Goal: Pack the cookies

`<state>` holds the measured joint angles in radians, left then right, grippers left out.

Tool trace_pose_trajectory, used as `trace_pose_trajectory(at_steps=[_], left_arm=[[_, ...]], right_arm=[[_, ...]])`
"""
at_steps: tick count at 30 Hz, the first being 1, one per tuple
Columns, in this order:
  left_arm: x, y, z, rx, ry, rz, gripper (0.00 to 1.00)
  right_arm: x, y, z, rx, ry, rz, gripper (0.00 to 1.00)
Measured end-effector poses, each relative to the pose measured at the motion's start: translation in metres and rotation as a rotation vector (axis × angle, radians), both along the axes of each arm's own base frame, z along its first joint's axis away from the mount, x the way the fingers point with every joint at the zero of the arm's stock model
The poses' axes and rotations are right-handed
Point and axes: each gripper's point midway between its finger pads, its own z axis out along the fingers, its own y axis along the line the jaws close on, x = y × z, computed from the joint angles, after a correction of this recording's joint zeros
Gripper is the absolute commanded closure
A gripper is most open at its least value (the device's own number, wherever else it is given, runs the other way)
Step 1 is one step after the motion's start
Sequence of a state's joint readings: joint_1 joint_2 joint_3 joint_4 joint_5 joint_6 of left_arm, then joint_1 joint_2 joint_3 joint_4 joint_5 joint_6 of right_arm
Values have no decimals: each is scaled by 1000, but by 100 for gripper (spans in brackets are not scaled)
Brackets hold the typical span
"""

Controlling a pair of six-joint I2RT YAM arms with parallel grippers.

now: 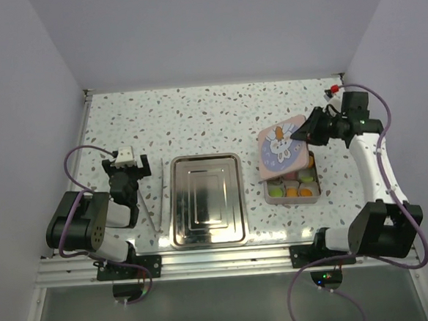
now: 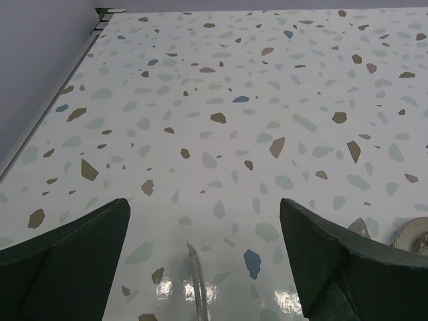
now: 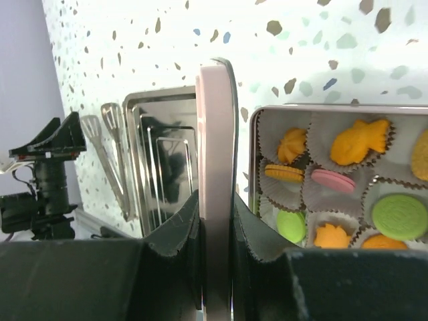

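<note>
One speckled terrazzo table [image 1: 196, 110] is carrying everything. At its middle a steel baking tray [image 1: 206, 201] is lying bare, and to the right of it a square tin [image 1: 294, 201] is sitting open. The pink lid [image 1: 281, 148] is leaning tilted over the tin's far-left side, and the right gripper [image 1: 300, 134] is clamping it by one edge. It is thin, stiff sheet and is probably slippery, so an edge pinch is asking for a firm squeeze.

Left of the tray a pair of metal tongs [image 3: 122, 197] is lying. The left gripper [image 2: 204, 234] is hovering just above them, with its fingers spread wide and gripping nothing.

The cookies [image 3: 359, 142], nine by my count, are resting inside the tin in white paper liners. Most are orange, two are green and one is pink. They are looking light and brittle, likely to crumble or chip. Each is calling for a gentle hold across its rim, not its face.
</note>
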<state>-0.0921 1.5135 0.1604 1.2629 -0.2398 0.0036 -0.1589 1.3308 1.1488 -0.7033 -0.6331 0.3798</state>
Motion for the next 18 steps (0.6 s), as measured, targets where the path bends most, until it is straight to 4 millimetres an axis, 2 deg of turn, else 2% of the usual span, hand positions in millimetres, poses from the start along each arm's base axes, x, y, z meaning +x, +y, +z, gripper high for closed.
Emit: trace_pose_trajectory(at_steps=[3, 6, 13, 18], left_arm=[[0, 0, 0, 0, 0, 0, 0], [0, 0, 0, 0, 0, 0, 0], [0, 0, 0, 0, 0, 0, 0], [0, 0, 0, 0, 0, 0, 0]], right_arm=[[-4, -8, 14, -56, -28, -31, 100], [-14, -17, 14, -115, -12, -64, 100], [-29, -31, -13, -192, 81, -107, 100], [-38, -29, -30, -179, 128, -109, 100]])
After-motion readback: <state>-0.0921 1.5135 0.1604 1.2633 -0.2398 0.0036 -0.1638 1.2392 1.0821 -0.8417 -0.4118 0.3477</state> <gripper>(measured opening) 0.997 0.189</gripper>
